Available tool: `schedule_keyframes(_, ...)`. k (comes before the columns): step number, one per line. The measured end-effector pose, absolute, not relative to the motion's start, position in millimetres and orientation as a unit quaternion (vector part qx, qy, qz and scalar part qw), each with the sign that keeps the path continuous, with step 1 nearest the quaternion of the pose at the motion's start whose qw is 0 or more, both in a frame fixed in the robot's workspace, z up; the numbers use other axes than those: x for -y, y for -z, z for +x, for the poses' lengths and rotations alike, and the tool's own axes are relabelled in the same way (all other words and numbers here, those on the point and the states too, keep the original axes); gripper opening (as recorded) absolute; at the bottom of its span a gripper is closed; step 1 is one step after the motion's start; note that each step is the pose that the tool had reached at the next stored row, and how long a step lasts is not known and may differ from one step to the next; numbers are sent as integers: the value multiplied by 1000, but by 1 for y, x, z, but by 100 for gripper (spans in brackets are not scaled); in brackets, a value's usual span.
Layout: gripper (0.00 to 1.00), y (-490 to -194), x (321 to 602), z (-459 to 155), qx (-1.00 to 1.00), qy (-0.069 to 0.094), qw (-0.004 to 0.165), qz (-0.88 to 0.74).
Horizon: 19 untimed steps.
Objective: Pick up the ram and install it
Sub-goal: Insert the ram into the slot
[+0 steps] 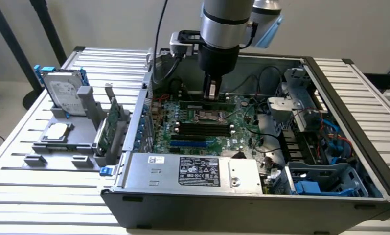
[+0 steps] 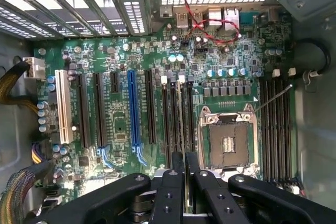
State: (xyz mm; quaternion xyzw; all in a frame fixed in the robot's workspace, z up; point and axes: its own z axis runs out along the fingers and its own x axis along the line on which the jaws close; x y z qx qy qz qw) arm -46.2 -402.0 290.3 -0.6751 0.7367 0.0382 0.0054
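Observation:
Inside the open computer case, my gripper (image 1: pixel 211 99) is shut on the ram (image 1: pixel 189 104), a long thin green strip held level and on edge above the motherboard (image 1: pixel 247 122). In the wrist view the black fingers (image 2: pixel 170 192) pinch the ram (image 2: pixel 185 163), seen edge-on. It runs in line with the row of black memory slots (image 2: pixel 169 124) beside the CPU socket (image 2: pixel 228 142). In the exterior view those slots (image 1: pixel 204 128) lie below the gripper, on the near side of the socket (image 1: pixel 211 116).
A grey tray (image 1: pixel 51 152) at the exterior view's left holds a hard drive (image 1: pixel 64 93), a processor (image 1: pixel 56 131) and a green expansion card (image 1: pixel 110 129). The power supply (image 1: pixel 195 171) fills the case's near side. Cables (image 1: pixel 273 142) and blue drive bays (image 1: pixel 319 183) crowd the right.

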Motion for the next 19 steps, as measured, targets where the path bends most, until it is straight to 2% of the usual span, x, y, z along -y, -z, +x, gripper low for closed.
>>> schedule_keyframes(19, 14, -256, 406, -46, -737, -36, 6, -675)
